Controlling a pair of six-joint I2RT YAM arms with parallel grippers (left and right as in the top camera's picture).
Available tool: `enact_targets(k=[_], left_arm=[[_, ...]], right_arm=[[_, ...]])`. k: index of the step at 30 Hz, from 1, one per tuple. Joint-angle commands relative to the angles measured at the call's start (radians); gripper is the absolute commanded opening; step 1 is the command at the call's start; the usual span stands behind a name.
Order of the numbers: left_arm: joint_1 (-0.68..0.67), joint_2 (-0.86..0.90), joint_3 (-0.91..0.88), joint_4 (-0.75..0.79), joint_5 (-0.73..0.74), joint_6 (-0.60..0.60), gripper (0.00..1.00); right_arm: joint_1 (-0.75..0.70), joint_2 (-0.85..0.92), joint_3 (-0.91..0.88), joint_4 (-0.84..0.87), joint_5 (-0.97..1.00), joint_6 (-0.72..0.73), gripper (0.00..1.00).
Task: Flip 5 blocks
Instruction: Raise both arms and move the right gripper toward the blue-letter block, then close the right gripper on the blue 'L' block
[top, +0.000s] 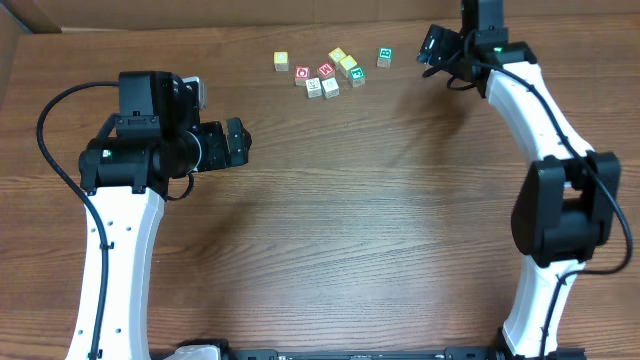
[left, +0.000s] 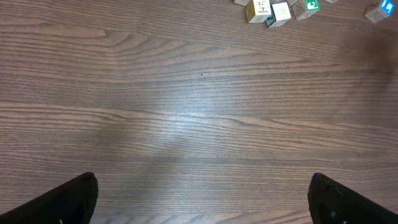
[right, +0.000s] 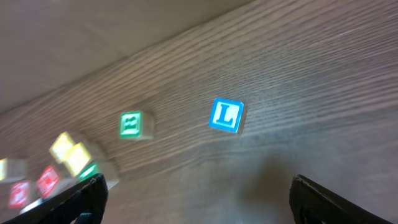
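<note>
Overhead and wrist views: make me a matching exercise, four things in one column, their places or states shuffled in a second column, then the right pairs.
Column one
1. blue L block
2. green block
3. left pincer
4. right pincer

Column two
A. open, over bare table, well away from every block
B. lies between the blue one and the yellow blocks
C. open, near the table's far edge
D. stands alone, nearest the right pincer

Pairs: 1-D, 2-B, 3-A, 4-C

Left claw (top: 240, 143) jaws spread wide, pointing inward. Right claw (top: 430, 50) jaws spread, reaching far forward.
</note>
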Motion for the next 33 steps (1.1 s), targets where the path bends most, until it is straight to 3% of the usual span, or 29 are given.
enact_targets(k=[1, 5, 21, 30, 33], left_arm=[[-0.001, 0.003, 0.024, 0.001, 0.001, 0.008, 1.0], [-0.001, 0.003, 0.024, 0.001, 0.001, 0.008, 1.0], [-0.001, 0.003, 0.024, 0.001, 0.001, 0.008, 1.0], [-0.001, 0.003, 0.024, 0.001, 0.001, 0.008, 1.0], [-0.001, 0.003, 0.024, 0.001, 0.001, 0.008, 1.0]], right_arm=[[0.005, 0.076, 0.024, 0.06, 0.031, 0.012, 0.94], [0.005, 0.143, 0.024, 0.137, 0.092, 0.035, 0.92], [0.008, 0.246, 0.024, 0.271, 0.129, 0.09, 0.5], [0.008, 0.246, 0.024, 0.277, 0.129, 0.085, 0.47], [0.008, 0.246, 0.024, 0.286, 0.129, 0.069, 0.55]])
